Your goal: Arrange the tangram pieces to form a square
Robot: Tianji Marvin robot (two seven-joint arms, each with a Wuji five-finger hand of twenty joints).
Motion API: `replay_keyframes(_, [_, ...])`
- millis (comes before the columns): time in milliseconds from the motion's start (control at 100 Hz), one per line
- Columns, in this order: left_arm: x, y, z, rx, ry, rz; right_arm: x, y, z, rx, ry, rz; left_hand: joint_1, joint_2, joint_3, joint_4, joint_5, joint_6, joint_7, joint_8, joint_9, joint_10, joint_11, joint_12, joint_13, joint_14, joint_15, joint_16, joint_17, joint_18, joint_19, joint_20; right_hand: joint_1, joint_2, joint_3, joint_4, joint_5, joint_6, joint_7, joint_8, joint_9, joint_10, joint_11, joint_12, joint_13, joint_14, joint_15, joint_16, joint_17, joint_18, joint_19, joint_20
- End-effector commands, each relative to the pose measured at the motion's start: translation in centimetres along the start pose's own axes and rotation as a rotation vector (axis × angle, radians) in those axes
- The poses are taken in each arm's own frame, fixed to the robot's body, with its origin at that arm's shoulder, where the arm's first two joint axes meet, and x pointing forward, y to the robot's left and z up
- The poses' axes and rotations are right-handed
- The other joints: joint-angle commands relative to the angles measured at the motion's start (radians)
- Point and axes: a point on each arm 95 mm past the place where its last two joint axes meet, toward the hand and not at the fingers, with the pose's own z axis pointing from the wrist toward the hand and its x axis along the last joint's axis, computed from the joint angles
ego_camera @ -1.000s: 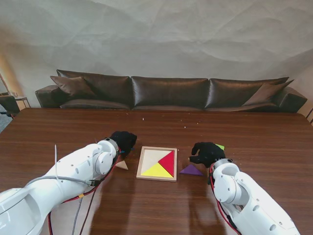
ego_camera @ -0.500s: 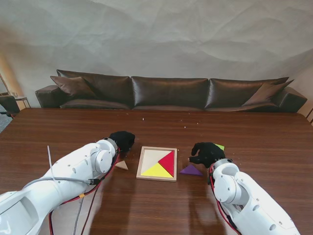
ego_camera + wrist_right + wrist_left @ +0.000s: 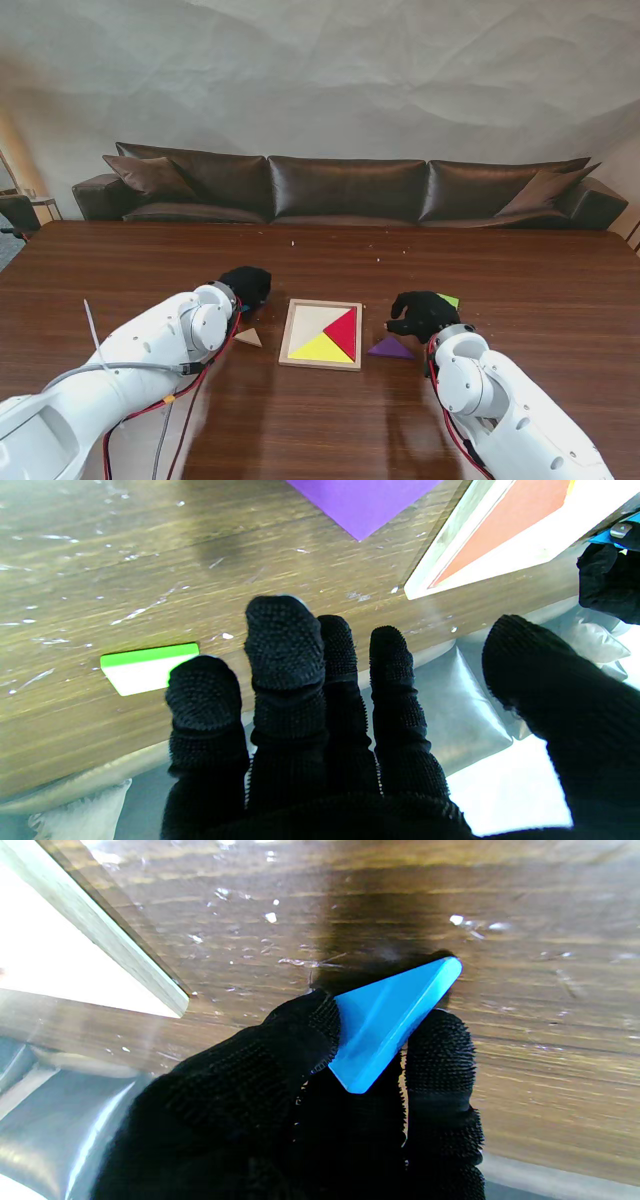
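The wooden tangram tray [image 3: 288, 338] lies mid-table and holds a red triangle [image 3: 343, 330] and a yellow triangle [image 3: 321, 349]. My left hand [image 3: 247, 284], in a black glove, sits just left of the tray. It pinches a blue triangle [image 3: 389, 1020] between thumb and fingers, just over the table. A tan triangle [image 3: 248, 338] lies nearer to me than that hand. My right hand [image 3: 423, 312] hovers right of the tray with fingers [image 3: 282, 645] spread and nothing in them. A purple triangle [image 3: 390, 348] and a green piece [image 3: 451, 299] lie beside it.
The brown table [image 3: 320, 420] stretches wide on every side of the pieces. A dark leather sofa [image 3: 350, 190] runs along the far edge. Cables [image 3: 170, 420] hang from my left arm.
My left hand has drifted slightly left, away from the tray, still holding the blue triangle. The right hand has stayed put.
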Motion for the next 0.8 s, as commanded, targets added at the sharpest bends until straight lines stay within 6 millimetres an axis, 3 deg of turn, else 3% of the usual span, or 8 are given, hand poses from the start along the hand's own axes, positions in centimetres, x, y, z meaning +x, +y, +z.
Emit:
replay_keyframes(0, [-1.2,4.0,-1.1,-0.100,-0.038,-0.003,0.2,-0.3,0.0,0.018,0.007,0.000,0.119,-0.049,0.085,0.007,0.025,0.010,0.005,-0.003,0.017,-0.035,-0.014,-0.048,0.136,0.050,-0.191,-0.145,0.056,-0.056,0.030,-0.002,-0.010,0.014,0.008,-0.009,0.006,0.012,0.018,0.009,0.015,0.023,0.003,-0.011,0.006,0.012,0.009,0.011,-0.022,0.010,0.017,0.015])
replay_keyframes(790, [0.8,-0.6,-1.9,-0.039,0.020,0.037,0.0,-0.4,0.2,0.028,0.004,0.006,0.120,-0.057,0.091,0.003,0.053,0.007,0.009,0.001,0.030,-0.041,-0.004,-0.058,0.155,0.057,-0.208,-0.136,0.081,-0.059,0.003,0.040,-0.010,0.019,0.006,-0.008,0.004,0.015,0.018,0.008,0.012,0.025,0.003,-0.011,0.006,0.010,0.007,0.009,-0.022,0.004,0.017,0.013])
